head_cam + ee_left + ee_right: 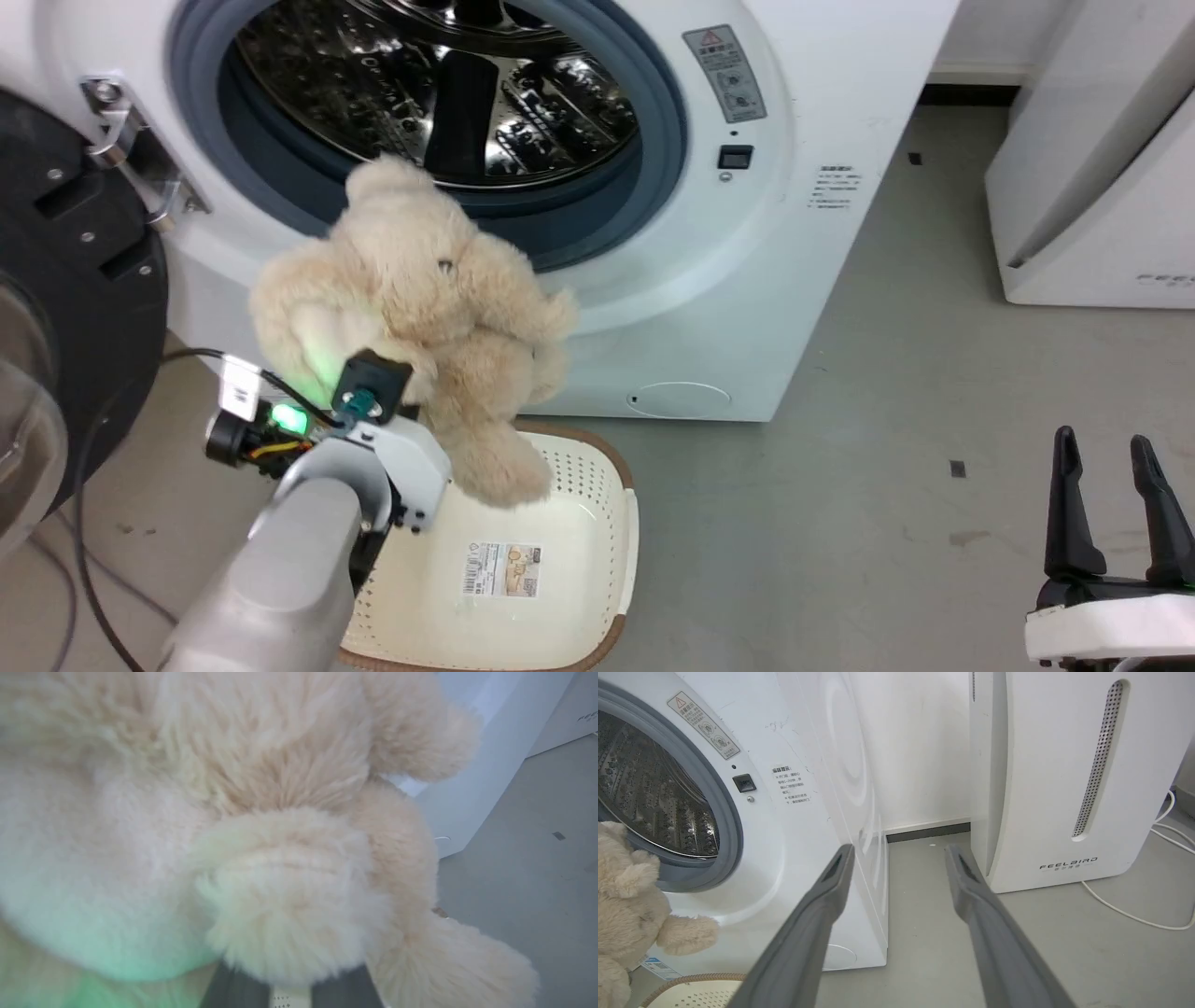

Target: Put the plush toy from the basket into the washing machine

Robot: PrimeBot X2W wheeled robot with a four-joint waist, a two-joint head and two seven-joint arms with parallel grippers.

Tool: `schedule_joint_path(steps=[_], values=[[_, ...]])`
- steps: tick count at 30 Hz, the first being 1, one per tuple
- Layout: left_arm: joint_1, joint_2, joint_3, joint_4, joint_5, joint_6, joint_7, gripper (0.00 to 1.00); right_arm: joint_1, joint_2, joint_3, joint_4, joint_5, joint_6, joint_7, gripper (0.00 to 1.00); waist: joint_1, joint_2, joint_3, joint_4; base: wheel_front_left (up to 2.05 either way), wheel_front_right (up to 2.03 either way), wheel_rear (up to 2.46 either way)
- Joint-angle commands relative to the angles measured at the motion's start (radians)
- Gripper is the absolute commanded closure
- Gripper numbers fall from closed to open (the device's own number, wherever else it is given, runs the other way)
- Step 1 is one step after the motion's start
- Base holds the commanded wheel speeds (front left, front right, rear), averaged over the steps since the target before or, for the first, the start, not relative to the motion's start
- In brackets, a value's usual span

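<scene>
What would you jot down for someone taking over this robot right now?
Left claw: shut on the plush toy, holding it in the air before the washing machine opening, above the basket.
Right claw: open, empty, low at the right.
Done: toy is out of the basket.
Left to do: carry it into the drum and let go.

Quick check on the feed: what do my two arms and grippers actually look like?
Left forearm is a pale grey rounded tube; its wrist carries a black camera block, a glowing green light and thin black cables. Right gripper has two long, tapering dark fingers on a white base.
</scene>
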Motion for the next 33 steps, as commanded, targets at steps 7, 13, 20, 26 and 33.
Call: schedule_joint_path(steps=[7,13,20,26,33], values=[[-0.051,0.03,0.069,-0.069,0.001,0.019,-0.007,1.0,-0.012,-0.001,0.007,-0.009,-0.003,-0.001,-0.005,0.0,0.0002,0.0,0.065,-0.053,0.0,0.0,0.0],[-0.16,0.06,0.121,-0.076,0.002,0.023,-0.007,1.0,-0.061,-0.001,0.011,-0.017,0.004,-0.001,-0.005,0.0,0.0002,0.0,0.159,-0.11,0.0,0.0,0.0],[-0.306,0.113,0.153,-0.041,0.023,0.017,-0.007,1.0,-0.107,-0.001,0.025,-0.018,0.029,-0.001,-0.005,0.0,0.0002,0.0,0.266,-0.171,0.0,0.0,0.0],[-0.417,0.153,0.173,0.006,0.031,0.011,-0.007,1.0,-0.15,-0.001,0.038,-0.018,0.051,-0.001,-0.005,0.0,0.0002,0.0,0.344,-0.216,0.0,0.0,0.0],[-0.559,0.208,0.196,0.052,0.033,0.007,-0.007,1.0,-0.195,-0.001,0.052,-0.026,0.076,-0.001,-0.005,0.0,0.0002,0.0,0.43,-0.264,0.0,0.0,0.0]])
